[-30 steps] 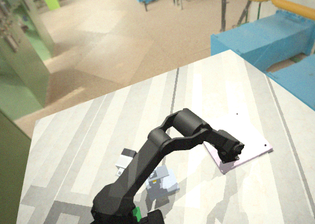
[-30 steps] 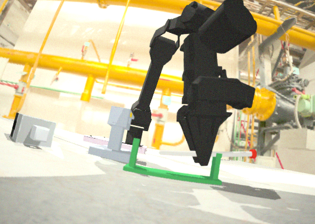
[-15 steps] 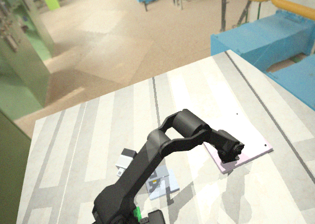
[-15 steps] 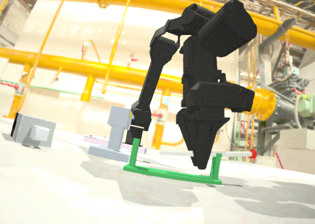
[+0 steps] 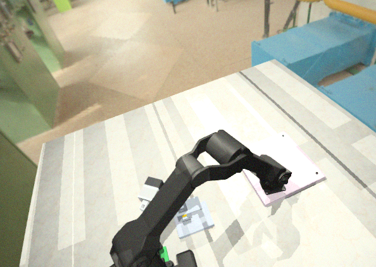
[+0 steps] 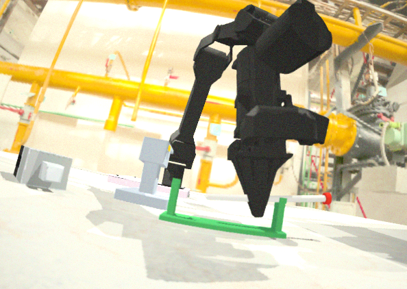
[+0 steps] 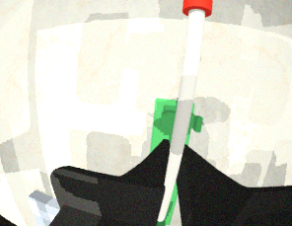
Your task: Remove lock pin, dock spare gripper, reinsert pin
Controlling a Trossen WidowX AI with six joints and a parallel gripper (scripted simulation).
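The lock pin (image 6: 303, 198) (image 7: 192, 50), white with a red head, is out of the socket and lies lengthwise over the green cradle (image 6: 223, 226) (image 7: 159, 119) (image 5: 164, 254). My gripper (image 6: 257, 214) (image 7: 171, 145) is shut on the pin's shaft, between the cradle's two posts. Whether the pin touches both posts is unclear. The pale blue mount (image 5: 206, 219) (image 6: 150, 151) stands on its base with a small yellow mark near its socket. The socket opening is not clearly seen. The spare gripper (image 5: 149, 192) (image 6: 29, 165), a grey block with a pale spigot and a dark end, lies apart from the mount.
The arm's base stands on a pale pink plate (image 5: 300, 162) (image 6: 120, 181). In the top view the arm crosses over between the spare gripper and the mount and partly hides both. The mount stands close to the cradle's end away from the pin's red head.
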